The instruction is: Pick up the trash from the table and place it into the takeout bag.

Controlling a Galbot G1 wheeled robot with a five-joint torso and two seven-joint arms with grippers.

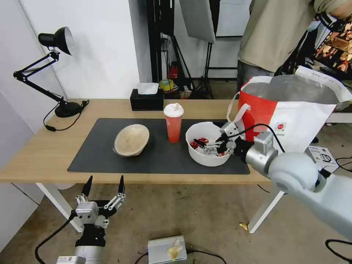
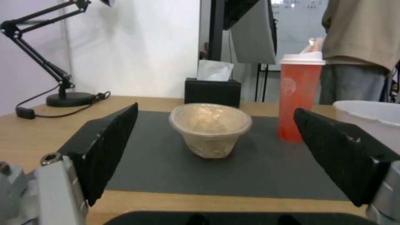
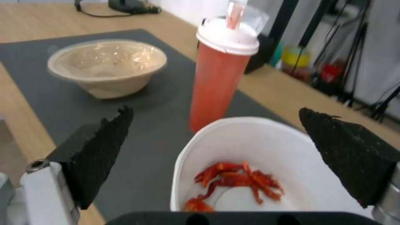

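right gripper (image 1: pixel 211 145): over the white bowl (image 1: pixel 205 137), reaching in from the bag side; fingers spread wide, nothing between them; in the right wrist view the two black pads (image 3: pixel 98 150) sit one on each side of the bowl's opening, bowl rim between them; contact with the rim cannot be told
left gripper (image 1: pixel 104 187): below the table's near edge, in front of the mat's left half; fingers spread apart, pointing up, gripping nothing; left wrist view looks level across the mat at the beige bowl
white bowl: on the mat (image 1: pixel 99 154), right end, just beside the takeout bag; red food scraps (image 3: pixel 237 182) in the bottom
cup (image 1: pixel 173 123): orange-red, white lid; upright on the mat, just left of the white bowl, apart from it
beige bowl (image 1: pixel 131 140): stained, upright, on the mat left of the cup, well apart from the white bowl
takeout bag (image 1: pixel 293 117): white and red, foil lining, mouth open; upright at the table's right end, right of the mat
table (image 1: pixel 33 154): light wood, white legs
tissue box (image 1: pixel 146 99): black; behind the mat, just behind and slightly left of the cup
desk lamp (image 1: pixel 55 73): black; table's far left corner
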